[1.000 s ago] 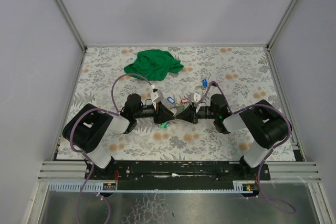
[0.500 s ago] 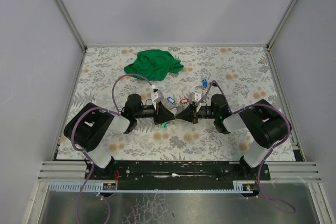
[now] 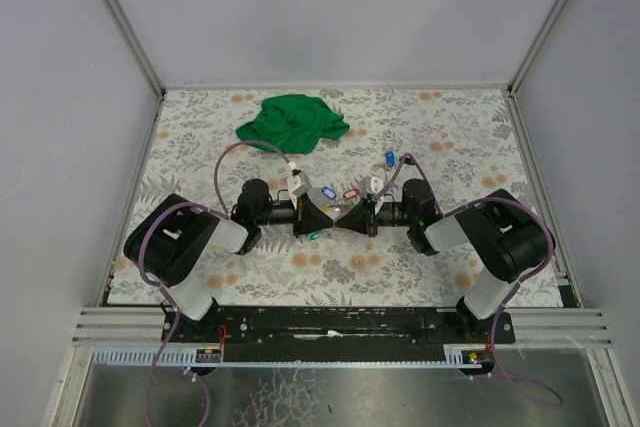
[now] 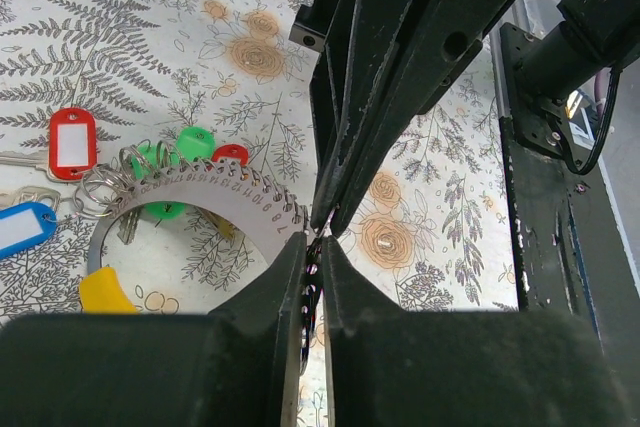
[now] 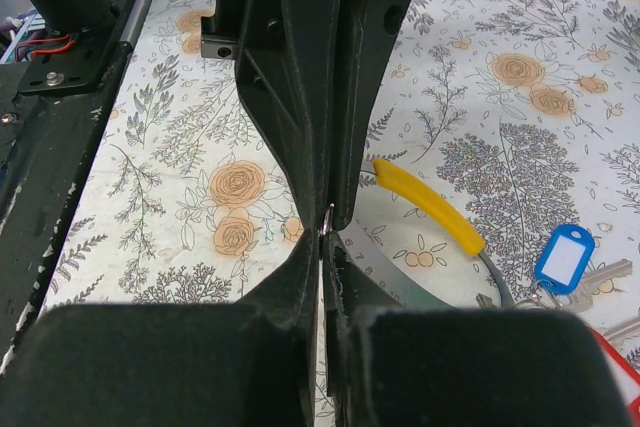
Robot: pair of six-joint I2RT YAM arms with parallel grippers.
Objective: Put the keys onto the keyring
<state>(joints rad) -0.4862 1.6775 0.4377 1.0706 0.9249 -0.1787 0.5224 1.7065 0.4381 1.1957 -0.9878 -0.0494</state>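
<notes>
Now the left gripper (image 4: 312, 247) has just pressed together, pinching what looks like the free end of the keyring (image 4: 200, 192) where the grey arc meets its tips. Nose to nose with it, the right gripper (image 5: 322, 242) is clamped too (a sliver of metal shows there). So the ring seems held for threading. Red and green keys (image 4: 195, 142) seem to hang on the keyring; a blue key (image 5: 565, 257) lies loose beside it. A green cloth (image 3: 292, 122) sits well beyond the keyring, clear of the work.
</notes>
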